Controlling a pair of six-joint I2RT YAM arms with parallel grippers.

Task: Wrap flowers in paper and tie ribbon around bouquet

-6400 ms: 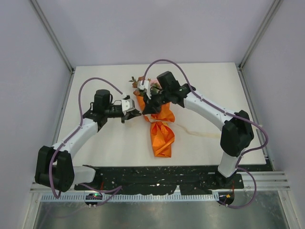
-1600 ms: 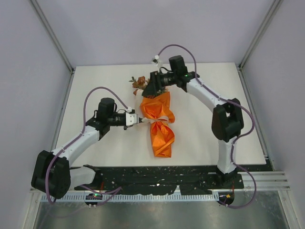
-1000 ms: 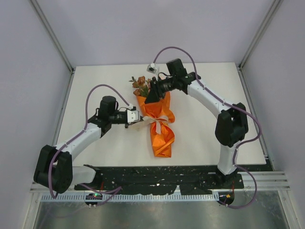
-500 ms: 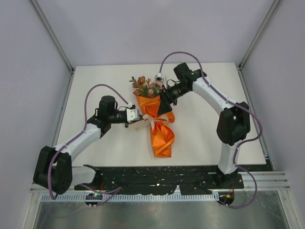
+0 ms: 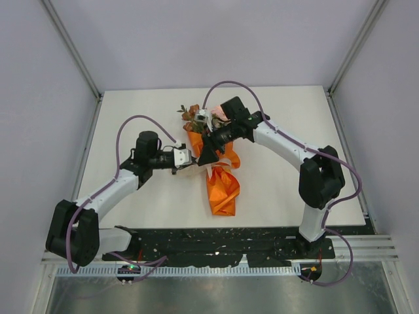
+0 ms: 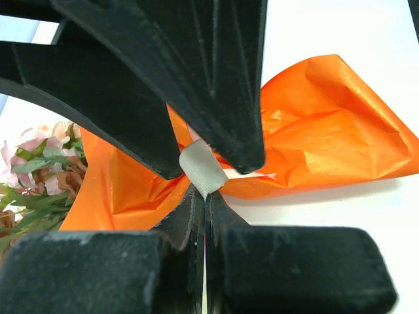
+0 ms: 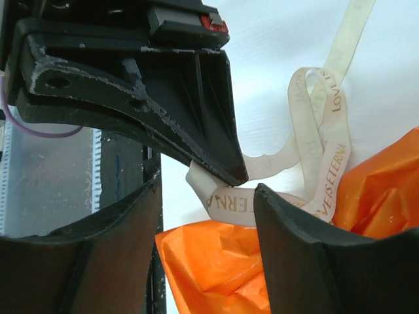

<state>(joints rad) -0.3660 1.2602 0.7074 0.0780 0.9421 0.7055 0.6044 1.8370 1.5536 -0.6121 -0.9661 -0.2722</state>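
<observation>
The bouquet (image 5: 221,186) lies mid-table, an orange paper (image 6: 327,137) cone with the flowers (image 5: 192,116) at its far end. The cream ribbon (image 7: 324,140) loops around the cone's waist. My left gripper (image 5: 188,161) is shut on a strand of the ribbon (image 6: 202,171) at the cone's left side. My right gripper (image 5: 207,155) hangs open right beside it. In the right wrist view its fingers (image 7: 308,248) straddle the printed ribbon strand that leads to the left gripper's tips, with orange paper (image 7: 216,261) below. Pink blooms and leaves (image 6: 39,170) show in the left wrist view.
The white table (image 5: 294,131) is bounded by grey walls at the back and sides. A black rail with the arm bases (image 5: 222,242) runs along the near edge. The two grippers are almost touching over the cone's waist.
My right gripper has left the flower end, swung out to the right and come down to the cone's waist next to the left gripper, with its jaws opened. The left gripper has stayed shut on the ribbon.
</observation>
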